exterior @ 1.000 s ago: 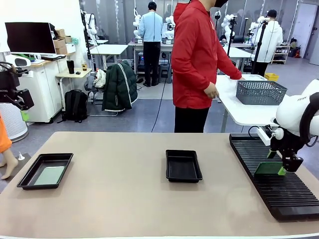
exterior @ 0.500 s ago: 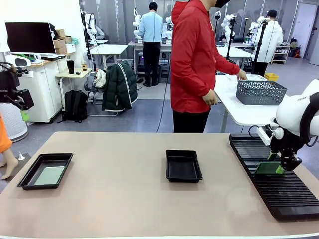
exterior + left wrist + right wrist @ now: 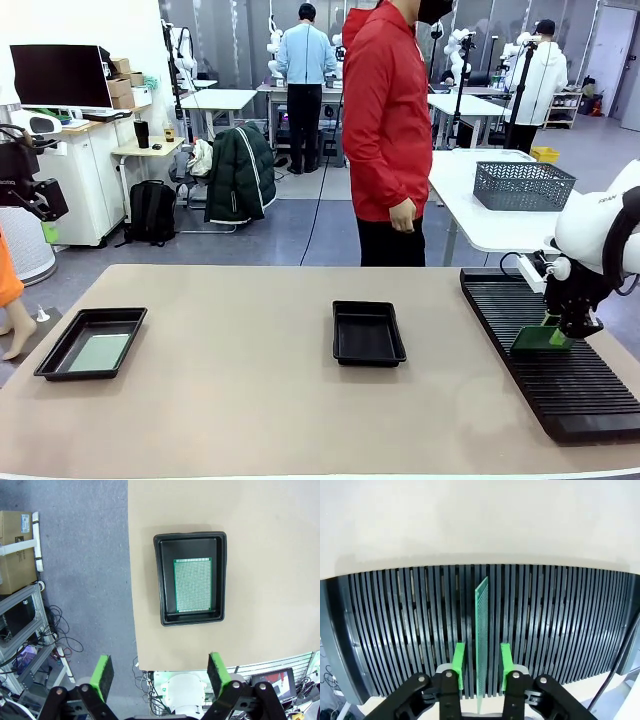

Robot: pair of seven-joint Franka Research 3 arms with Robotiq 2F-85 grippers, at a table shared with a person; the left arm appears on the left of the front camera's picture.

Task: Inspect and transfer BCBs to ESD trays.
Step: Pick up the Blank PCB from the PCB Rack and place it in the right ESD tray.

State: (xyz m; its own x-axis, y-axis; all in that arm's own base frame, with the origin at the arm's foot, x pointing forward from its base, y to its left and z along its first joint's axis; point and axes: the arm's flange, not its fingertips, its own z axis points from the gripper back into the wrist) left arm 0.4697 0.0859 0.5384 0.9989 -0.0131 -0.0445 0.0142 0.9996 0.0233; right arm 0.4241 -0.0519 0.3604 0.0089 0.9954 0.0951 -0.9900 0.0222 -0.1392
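Note:
A green BCB (image 3: 481,630) stands on edge in a slot of the black ribbed rack (image 3: 395,620). My right gripper (image 3: 481,667) straddles it, with a green pad on each side and a small gap showing on both sides. From the front, that board (image 3: 540,339) leans in the rack under the right gripper (image 3: 565,330). One ESD tray (image 3: 60,350) at the table's left holds a flat BCB (image 3: 98,352). My left gripper (image 3: 159,672) hangs open high above this tray (image 3: 162,580) and its board (image 3: 193,585). A second ESD tray (image 3: 340,335) sits mid-table with nothing in it.
The long rack (image 3: 560,390) runs along the table's right side. A person in a red jacket (image 3: 390,120) stands beyond the far edge. To the right of the person, a grey mesh basket (image 3: 520,185) rests on a white table. In the left wrist view, the table edge (image 3: 131,580) drops off just left of the tray.
The right gripper's pads have drawn closer together around the standing board. The person has pulled an arm back from the mesh basket and turned. The left arm stays still.

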